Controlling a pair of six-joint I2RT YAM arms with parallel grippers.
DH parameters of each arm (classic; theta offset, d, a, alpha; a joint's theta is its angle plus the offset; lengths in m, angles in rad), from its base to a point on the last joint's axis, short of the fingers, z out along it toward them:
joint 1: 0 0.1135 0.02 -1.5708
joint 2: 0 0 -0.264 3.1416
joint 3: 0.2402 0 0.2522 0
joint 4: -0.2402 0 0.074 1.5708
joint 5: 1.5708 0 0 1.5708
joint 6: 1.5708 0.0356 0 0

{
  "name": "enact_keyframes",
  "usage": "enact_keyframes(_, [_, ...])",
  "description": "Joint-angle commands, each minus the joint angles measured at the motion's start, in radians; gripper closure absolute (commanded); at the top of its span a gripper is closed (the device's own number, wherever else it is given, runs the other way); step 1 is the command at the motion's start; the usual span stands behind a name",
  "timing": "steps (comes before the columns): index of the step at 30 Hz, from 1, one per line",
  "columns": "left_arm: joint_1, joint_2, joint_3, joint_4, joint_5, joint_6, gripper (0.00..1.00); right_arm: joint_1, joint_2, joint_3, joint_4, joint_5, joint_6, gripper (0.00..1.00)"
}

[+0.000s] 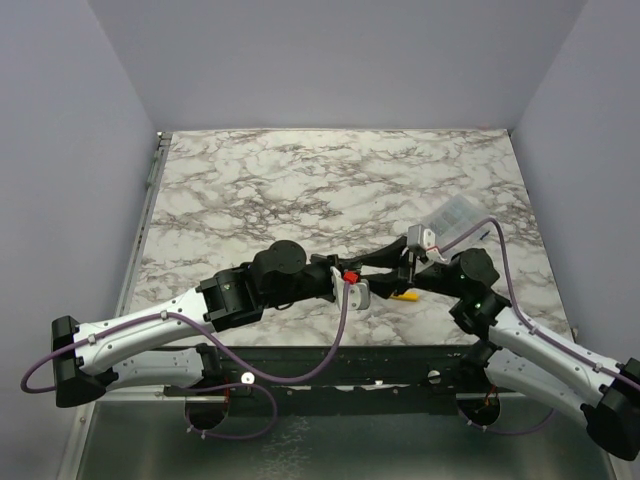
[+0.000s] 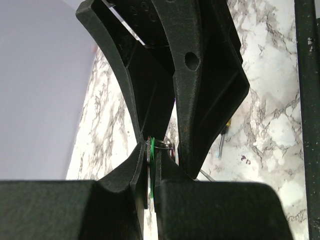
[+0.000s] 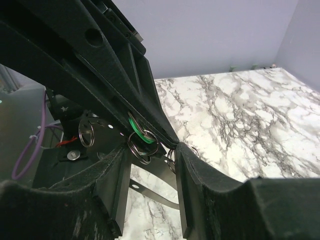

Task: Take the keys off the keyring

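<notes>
Down at the bottom of the top view both arms reach in from the lower corners and meet just below the middle of the frame. In the left wrist view, the left gripper [image 2: 150,151] is pinched tight at the bottom centre, and there's a sliver of green between its tips: that's the green key [image 3: 140,136], clamped flat between the two fingers.

Over to the right wrist view: the silvery loops of the keyring [image 3: 135,149] hang just under that green head, right in the centre of the frame, off the table. The right gripper [image 3: 150,156] comes up from the bottom edge with its jaws partway apart, one finger on each side of the loops, and nothing is squeezed between them. One loop sits close against the inner face of its right-hand finger [image 3: 181,165]. Whether it touches, I can't tell. Any other keys are lost among the rings.

Just right of the meeting point in the top view, the yellow-handled screwdriver [image 1: 405,295] lies on the marble table [image 1: 300,180], close beside the right arm. Further up and right sits the clear box [image 1: 455,217], tilted in the frame, near the table's right edge. I can't make out what is in it from here.
</notes>
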Motion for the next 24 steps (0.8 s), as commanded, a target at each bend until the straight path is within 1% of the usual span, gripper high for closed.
enact_keyframes(1, [-0.004,-0.019,0.014,0.095,0.059,-0.017,1.0,0.002,-0.035,-0.012,-0.031,-0.005,-0.047,0.56])
enact_keyframes(5, [-0.003,-0.021,0.013,0.094,0.068,-0.006,1.0,0.002,-0.071,-0.009,-0.104,0.012,-0.067,0.55])
enact_keyframes(9, [-0.001,-0.021,0.004,0.088,0.078,0.012,1.0,0.002,-0.11,0.001,-0.191,0.027,-0.075,0.48])
enact_keyframes(12, [0.001,-0.022,-0.008,0.079,0.072,0.022,1.0,0.002,-0.137,0.013,-0.245,0.04,-0.076,0.45])
enact_keyframes(15, [0.006,-0.022,-0.015,0.073,0.08,0.028,1.0,0.001,-0.16,0.024,-0.279,0.049,-0.062,0.49])
enact_keyframes(17, [0.008,-0.025,-0.019,0.071,0.088,0.035,1.0,0.002,-0.172,0.029,-0.293,0.059,-0.059,0.5])
enact_keyframes(24, [0.013,-0.021,-0.018,0.071,0.106,0.046,1.0,0.002,-0.187,0.029,-0.285,0.074,-0.066,0.56])
